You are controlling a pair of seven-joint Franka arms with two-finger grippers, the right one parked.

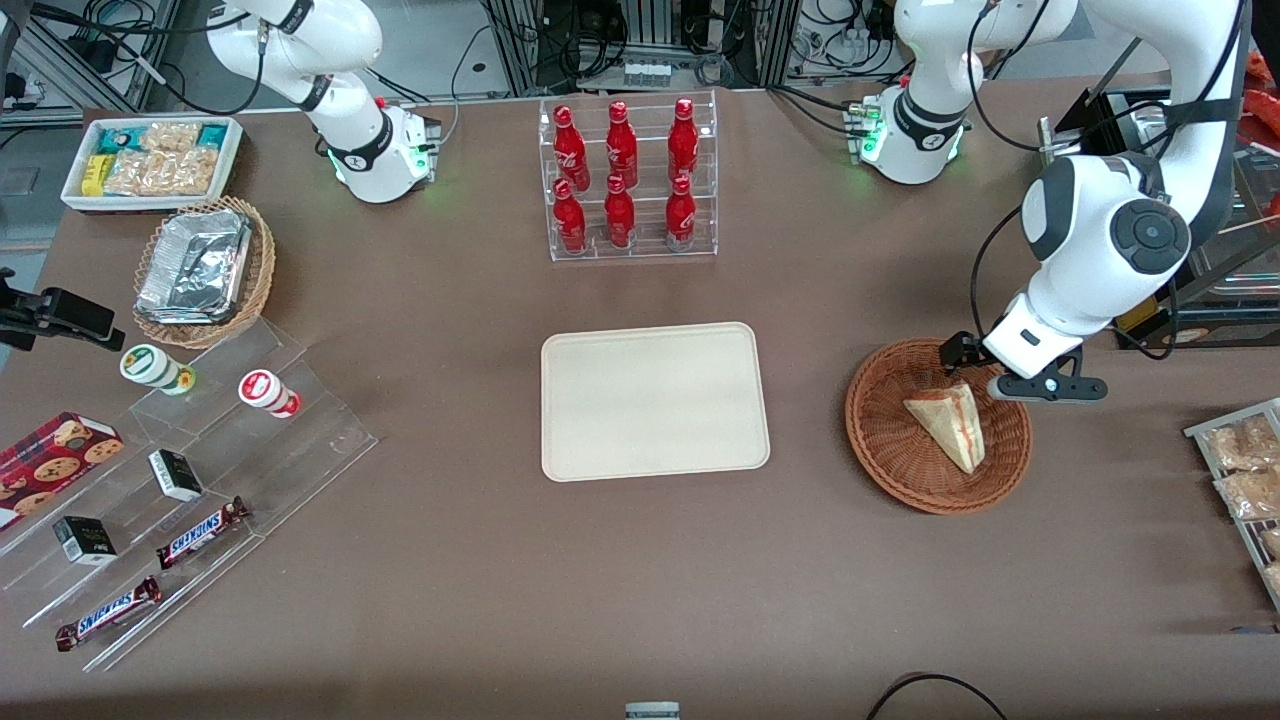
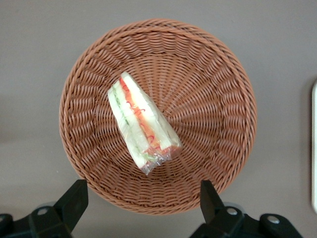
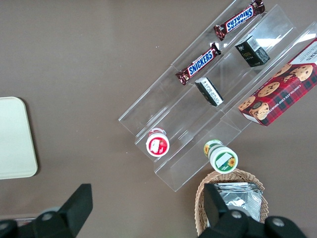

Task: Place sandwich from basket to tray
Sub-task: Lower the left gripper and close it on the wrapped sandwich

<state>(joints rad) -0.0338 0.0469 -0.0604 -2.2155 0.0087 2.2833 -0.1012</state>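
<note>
The sandwich [image 1: 950,425] [image 2: 141,121], a clear-wrapped pale wedge with red and green filling, lies on its side in the reddish-brown woven basket [image 1: 880,440] [image 2: 218,99]. My left gripper [image 1: 985,365] [image 2: 142,196] hovers above the basket's rim, on the side farther from the front camera. It is open, its black fingertips [image 2: 77,193] spread wide with nothing between them, well above the sandwich. The cream tray [image 1: 655,400] [image 2: 315,148] lies flat and bare beside the basket, toward the parked arm's end.
A clear rack of red bottles [image 1: 625,180] stands farther from the front camera than the tray. Bagged snacks [image 1: 1245,470] lie at the working arm's end. A tan foil-lined basket [image 1: 200,270], a white snack box [image 1: 150,160] and an acrylic stand [image 1: 200,480] of sweets sit at the parked arm's end.
</note>
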